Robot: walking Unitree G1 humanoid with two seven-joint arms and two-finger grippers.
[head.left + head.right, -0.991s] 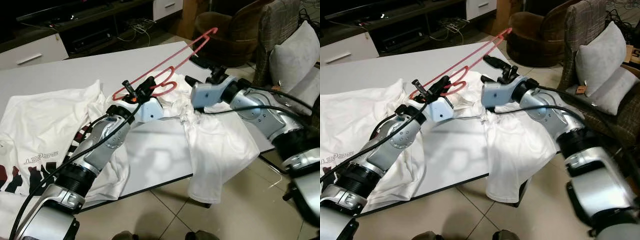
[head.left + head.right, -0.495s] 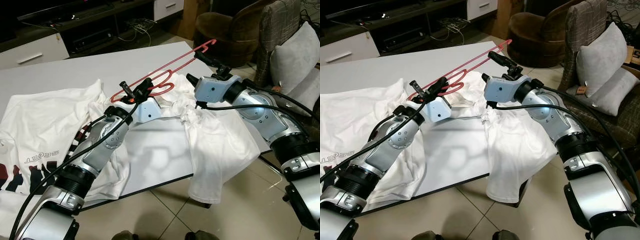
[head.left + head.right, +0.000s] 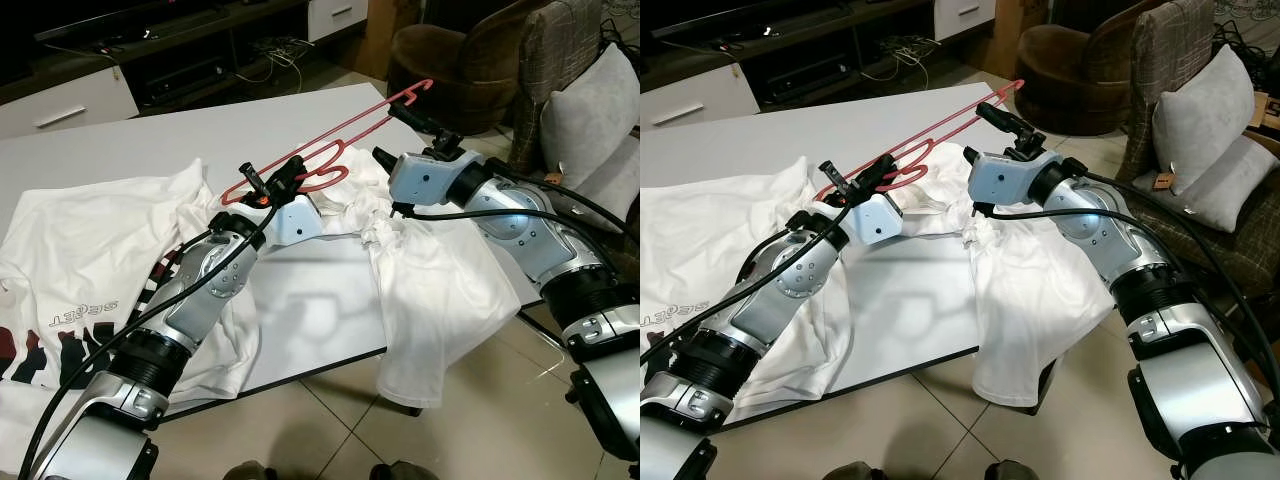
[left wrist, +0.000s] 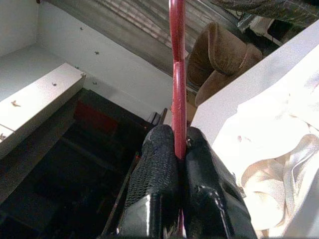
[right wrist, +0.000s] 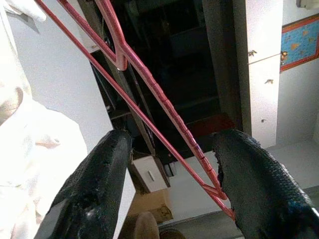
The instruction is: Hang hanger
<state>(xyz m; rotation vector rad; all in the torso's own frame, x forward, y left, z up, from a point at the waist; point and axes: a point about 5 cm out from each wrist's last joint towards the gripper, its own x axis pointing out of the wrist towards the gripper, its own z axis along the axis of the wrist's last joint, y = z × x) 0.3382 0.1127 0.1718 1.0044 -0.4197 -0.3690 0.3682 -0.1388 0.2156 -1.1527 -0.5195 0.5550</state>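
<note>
Above the white table (image 3: pixel 150 140), in the head views, a red hanger (image 3: pixel 345 140) is held in the air, slanting from near the left gripper (image 3: pixel 275 180) up toward the far right corner of the table. The left gripper pinches the hanger's near end, just over a crumpled white T-shirt (image 3: pixel 430 290) that spills over the table's near edge. The right gripper (image 3: pixel 420 118) reaches in at the hanger's far end, beside a brown armchair (image 3: pixel 460 60). In the left wrist view, the two black fingers (image 4: pixel 154 174) are clamped tight together on the red bar. In the right wrist view, the right gripper's fingers (image 5: pixel 99 179) are spread wide, with the hanger's two red bars running between them, not gripped.
</note>
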